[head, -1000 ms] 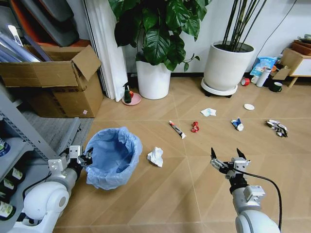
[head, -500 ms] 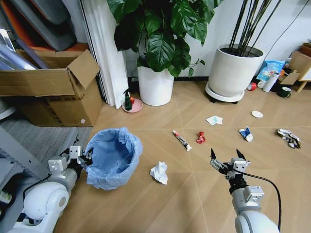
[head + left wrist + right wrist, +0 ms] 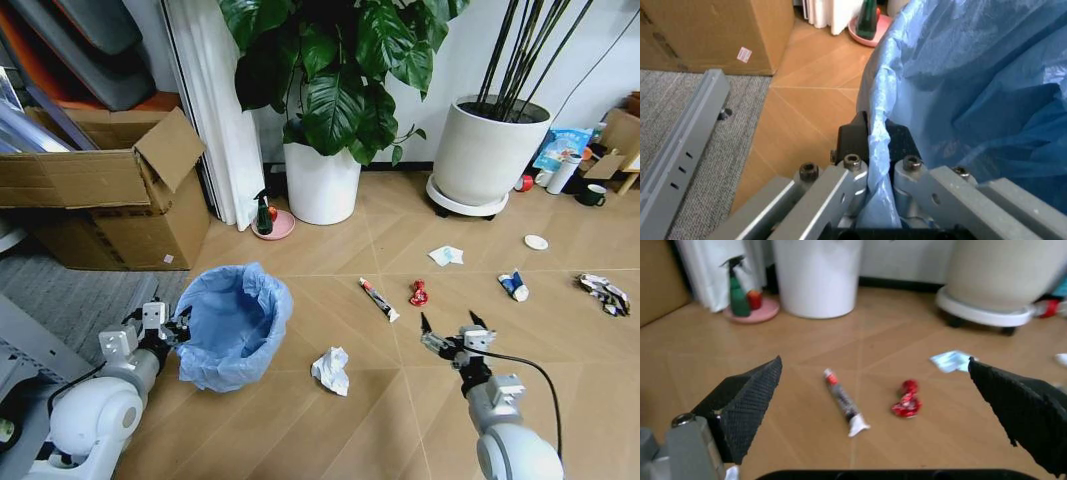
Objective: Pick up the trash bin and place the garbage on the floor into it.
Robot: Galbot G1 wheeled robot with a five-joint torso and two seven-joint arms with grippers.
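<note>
- The left gripper (image 3: pixel 170 327) was clenched on the rim of the small round trash bin (image 3: pixel 235 322), lined with a crinkly light-blue plastic bag; in the left wrist view its fingers (image 3: pixel 852 145) pinched the bag-covered rim (image 3: pixel 879 150) between them.
- The bin stood at the robot's left on the light brown herringbone wooden floor (image 3: pixel 330 420), just beside the grey carpet strip (image 3: pixel 70 290); whether its base touched the floor or hung just clear could not be told.
- The right gripper (image 3: pixel 447 333) hovered over the floor with its two dark fingers spread apart, grasping nothing; the right wrist view showed its fingertips (image 3: pixel 750 395) well apart.
- A crumpled white tissue (image 3: pixel 331 370) lay on the floor between the bin and the right gripper.
- Beyond the right gripper lay a thin tube (image 3: pixel 379 299) and, near it, a crushed red wrapper (image 3: pixel 418 293); the right wrist view framed the tube (image 3: pixel 844 402) and red wrapper (image 3: pixel 906 398) between the open fingers.
- Farther off lay a second white tissue (image 3: pixel 446 256), a blue-and-white wrapper (image 3: pixel 514 285), a white round disc (image 3: pixel 536 242) and a crumpled printed wrapper (image 3: pixel 602 293).
- An open brown cardboard box (image 3: pixel 105 190) and two large white plant pots (image 3: pixel 321 183) stood behind.
</note>
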